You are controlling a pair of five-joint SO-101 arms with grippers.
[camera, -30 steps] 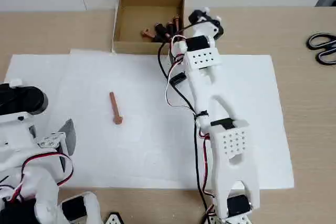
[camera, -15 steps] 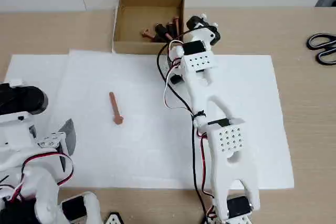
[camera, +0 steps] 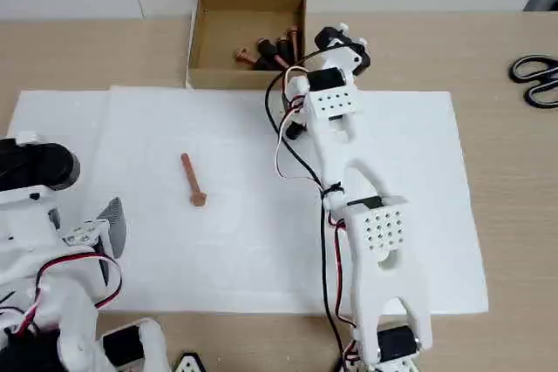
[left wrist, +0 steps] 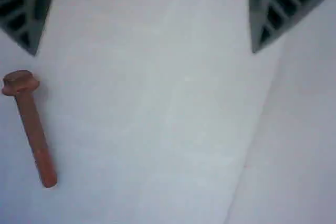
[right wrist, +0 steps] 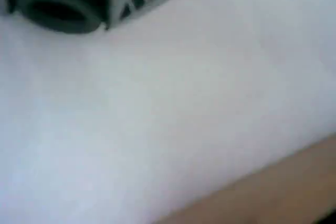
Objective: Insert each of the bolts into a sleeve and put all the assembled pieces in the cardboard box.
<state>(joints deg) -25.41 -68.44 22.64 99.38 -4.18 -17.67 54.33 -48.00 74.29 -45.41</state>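
Left wrist view: we see left gripper (left wrist: pixel 144 51) spread apart; bolt (left wrist: pixel 31 129) beside, outside jaws, shank toward cardboard box (camera: pixel 193 41); left arm nearer.

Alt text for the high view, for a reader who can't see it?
The white right arm stretches across a white paper sheet toward an open cardboard box holding copper bolts in dark sleeves. One bare copper bolt lies on the sheet; the left arm sits folded at the near left, black scissors at far right.
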